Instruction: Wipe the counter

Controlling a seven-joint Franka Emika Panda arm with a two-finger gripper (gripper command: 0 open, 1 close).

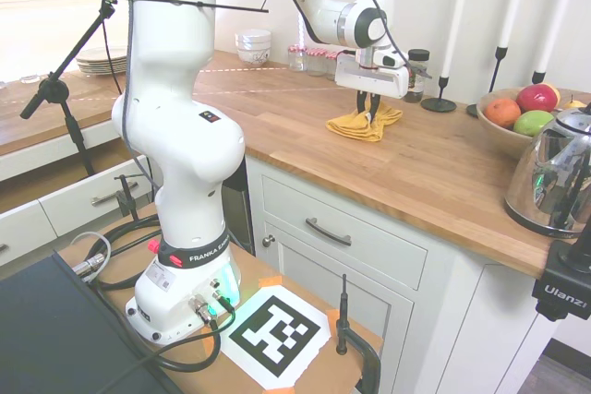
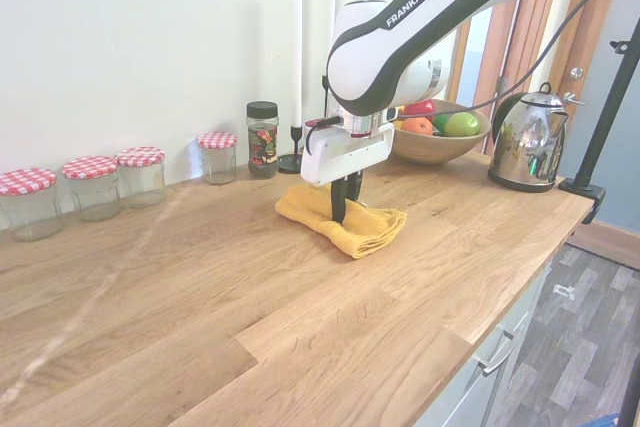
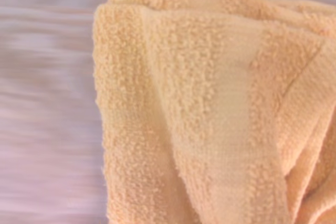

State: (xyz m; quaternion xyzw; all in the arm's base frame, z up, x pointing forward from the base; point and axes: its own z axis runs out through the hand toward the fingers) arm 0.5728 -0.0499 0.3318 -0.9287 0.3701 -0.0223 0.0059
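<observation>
Surface (image 2: 420,277): your wooden butcher-block top, plank strips visible. Items resting on it, placed relative to the yellow towel (image 2: 365,228): the towel lies bunched near mid-surface; spice jar (image 2: 262,140) and candlestick (image 2: 296,67) stand just behind it by the wall; four checked-lid jars (image 2: 118,179) line the wall farther along; fruit bowl (image 2: 430,142) and kettle (image 2: 525,139) sit beyond it, toward your far end.

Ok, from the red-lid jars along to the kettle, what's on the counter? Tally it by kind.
Red-lid jars: 4
Spice jar: 1
Candles: 3
Fruit bowl: 1
Kettle: 1
Cloth: 1
Total: 11
</observation>
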